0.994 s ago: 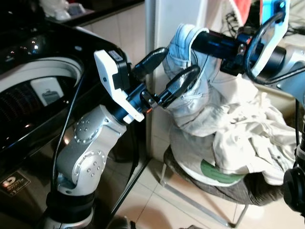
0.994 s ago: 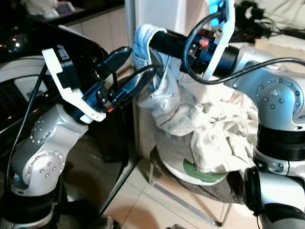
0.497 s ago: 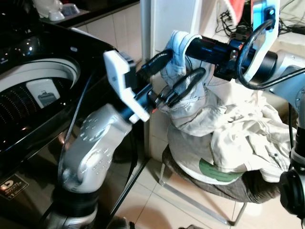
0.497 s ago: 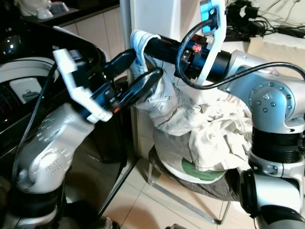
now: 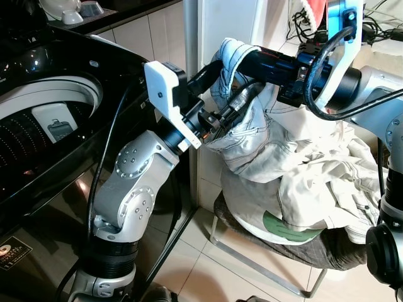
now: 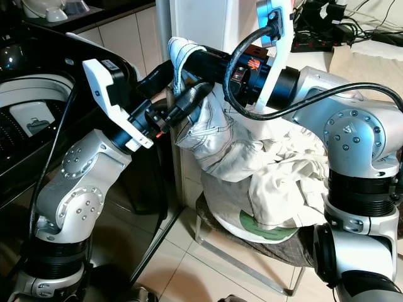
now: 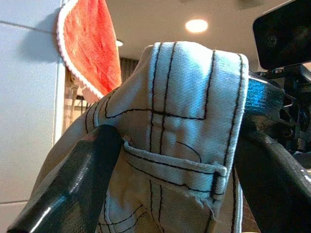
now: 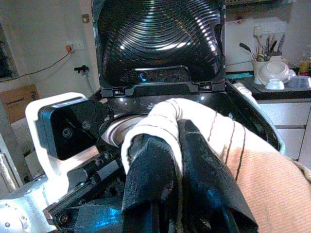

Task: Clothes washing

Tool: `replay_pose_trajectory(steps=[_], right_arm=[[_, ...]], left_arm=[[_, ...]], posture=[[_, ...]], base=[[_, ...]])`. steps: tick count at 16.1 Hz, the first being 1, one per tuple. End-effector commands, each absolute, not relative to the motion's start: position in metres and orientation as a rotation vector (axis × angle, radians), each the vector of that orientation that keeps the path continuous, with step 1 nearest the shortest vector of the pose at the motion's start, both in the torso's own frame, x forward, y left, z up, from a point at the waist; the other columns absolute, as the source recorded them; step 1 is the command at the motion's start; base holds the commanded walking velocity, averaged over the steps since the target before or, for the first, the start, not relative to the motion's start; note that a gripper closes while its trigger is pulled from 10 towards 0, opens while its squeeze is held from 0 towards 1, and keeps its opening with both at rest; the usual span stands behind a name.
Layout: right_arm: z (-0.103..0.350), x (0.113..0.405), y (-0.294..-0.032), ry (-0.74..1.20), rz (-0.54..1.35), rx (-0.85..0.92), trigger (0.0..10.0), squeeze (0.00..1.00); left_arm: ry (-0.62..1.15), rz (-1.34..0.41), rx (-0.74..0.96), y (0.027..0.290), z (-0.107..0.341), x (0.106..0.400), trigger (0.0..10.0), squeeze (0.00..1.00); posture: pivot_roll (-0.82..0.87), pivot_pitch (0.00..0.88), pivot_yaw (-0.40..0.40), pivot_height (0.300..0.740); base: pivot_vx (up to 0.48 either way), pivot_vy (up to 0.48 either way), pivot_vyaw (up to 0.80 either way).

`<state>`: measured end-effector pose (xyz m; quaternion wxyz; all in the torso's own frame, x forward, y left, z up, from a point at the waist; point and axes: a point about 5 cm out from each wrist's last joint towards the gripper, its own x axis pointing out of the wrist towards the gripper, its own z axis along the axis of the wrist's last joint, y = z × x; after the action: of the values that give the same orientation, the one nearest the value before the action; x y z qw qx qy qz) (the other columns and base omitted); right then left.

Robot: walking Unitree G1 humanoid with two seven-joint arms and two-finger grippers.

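A pale blue-white denim garment (image 5: 252, 126) hangs from my right gripper (image 5: 236, 56), which is shut on its top fold at chest height beside the black washing machine (image 5: 38, 69). In the right wrist view the fold (image 8: 160, 114) wraps over the closed fingers (image 8: 146, 165). My left gripper (image 5: 230, 85) reaches in from the washer side, open. Its two fingers straddle the stitched waistband (image 7: 184, 121), one finger (image 7: 82, 179) against the cloth. The lower part of the garment trails onto a heap of white clothes (image 5: 315, 182).
The top-loader's drum opening (image 5: 44, 119) lies at my left, and its ribbed lid (image 8: 160, 34) stands raised. The heap rests on a metal-legged stool (image 5: 252, 267) on the tiled floor. A white pillar (image 5: 220, 19) rises behind the garment. Cables and a red cloth (image 7: 92, 43) hang beyond.
My left gripper has pushed further in, so the garment now sits between its fingers. The right gripper still holds the top fold, now a little nearer the washer.
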<state>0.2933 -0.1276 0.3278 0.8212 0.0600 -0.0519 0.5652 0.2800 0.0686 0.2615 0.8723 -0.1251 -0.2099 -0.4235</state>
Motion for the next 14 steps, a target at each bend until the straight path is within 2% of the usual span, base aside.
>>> replay_pose_trajectory(steps=[1, 11, 14], right_arm=[[0.332, 0.286, -0.125, -0.138, 1.247, 0.118, 0.0, 0.00], [0.335, 0.287, -0.126, -0.161, 1.216, 0.120, 0.0, 0.00], [0.335, 0.288, -0.126, -0.167, 1.208, 0.115, 0.0, 0.00]], left_arm=[[-0.427, -0.833, -0.276, 0.077, 0.260, 0.284, 0.0, 0.00], [-0.392, -0.792, -0.200, 0.080, 0.250, 0.292, 0.0, 0.00], [-0.400, -0.664, -0.188, 0.091, 0.251, 0.304, 0.0, 0.00]], posture=[[-0.04, 0.010, 0.027, 0.740], [-0.05, 0.000, 0.035, 0.740], [-0.05, 0.000, 0.040, 0.740]], base=[[0.000, 0.000, 0.00], [0.000, 0.000, 0.00], [0.000, 0.000, 0.00]])
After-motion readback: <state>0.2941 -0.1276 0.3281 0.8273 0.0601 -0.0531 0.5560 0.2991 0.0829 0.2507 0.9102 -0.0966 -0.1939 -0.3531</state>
